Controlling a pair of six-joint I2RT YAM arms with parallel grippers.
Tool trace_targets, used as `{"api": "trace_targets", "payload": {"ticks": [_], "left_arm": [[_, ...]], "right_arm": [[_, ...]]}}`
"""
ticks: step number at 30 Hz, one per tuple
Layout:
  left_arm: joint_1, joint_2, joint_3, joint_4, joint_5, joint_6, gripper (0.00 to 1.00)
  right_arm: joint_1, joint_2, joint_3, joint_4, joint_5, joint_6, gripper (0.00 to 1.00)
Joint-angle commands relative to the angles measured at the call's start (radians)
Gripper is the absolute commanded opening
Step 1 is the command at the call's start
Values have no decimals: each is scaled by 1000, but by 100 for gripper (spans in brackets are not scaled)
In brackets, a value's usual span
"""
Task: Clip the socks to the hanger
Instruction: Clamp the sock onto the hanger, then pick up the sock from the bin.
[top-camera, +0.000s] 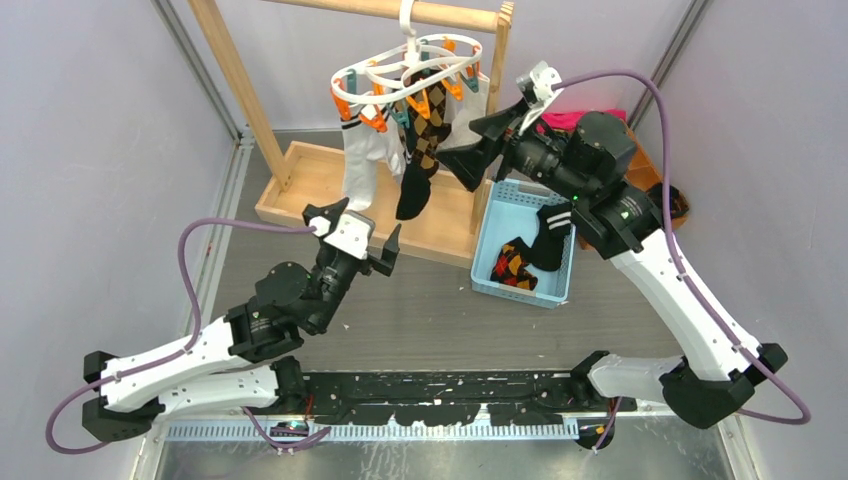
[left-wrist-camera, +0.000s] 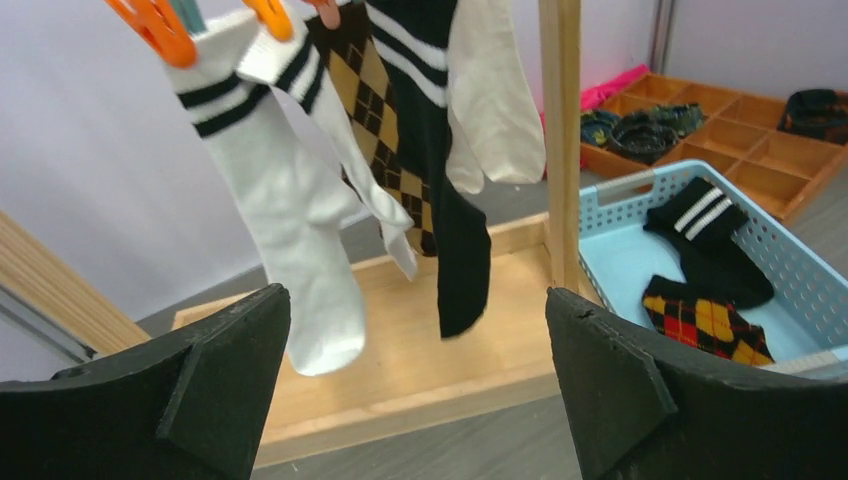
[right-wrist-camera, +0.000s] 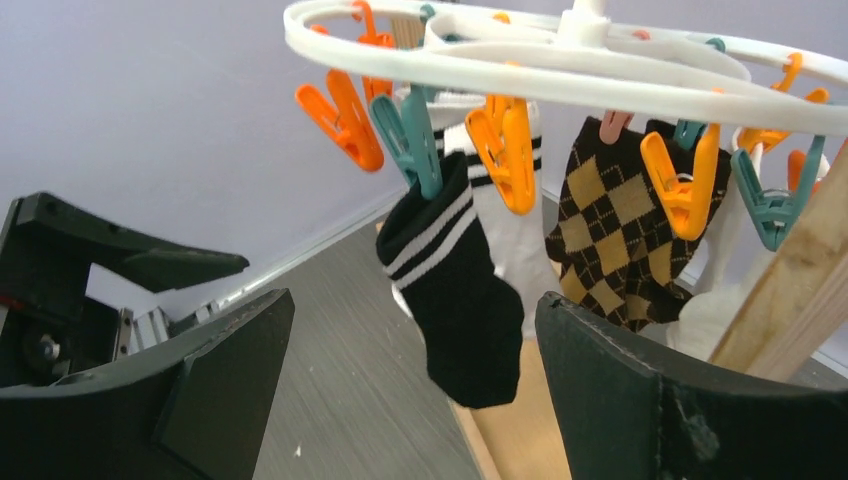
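Left claw (left-wrist-camera: 418, 292) and right claw (right-wrist-camera: 412, 300) spread empty, several socks (right-wrist-camera: 465, 310) clipped on hanger (right-wrist-camera: 500, 70) (orange and teal clips (right-wrist-camera: 408, 140))

Grey table (top-camera: 430, 312), wooden rack base (top-camera: 300, 188), blue basket (top-camera: 520, 294), compartment tray (left-wrist-camera: 760, 130)

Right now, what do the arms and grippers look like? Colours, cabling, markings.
The left arm and right arm have white link shells and black joint housings. A purple cable loops from each base to its wrist. The left gripper and right gripper each have two matte-black fingers, behind them a white mount.
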Motion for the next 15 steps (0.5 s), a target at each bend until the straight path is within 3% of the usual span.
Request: {"api": "trace_targets", "payload": {"ticks": [1, 10, 15], "left_arm": [[14, -28, -9, -103, 28, -171, 100], [82, -96, -111, -197, 67, -425, 100], [115, -105, -165, -194, 67, -518, 99]], "right_arm": [[-50, -64, -55, -13, -204, -56, 96], [-245, -257, -241, -225, -263, -193, 96], [-384, -375, -394, -308, -169, -174, 97]]}}
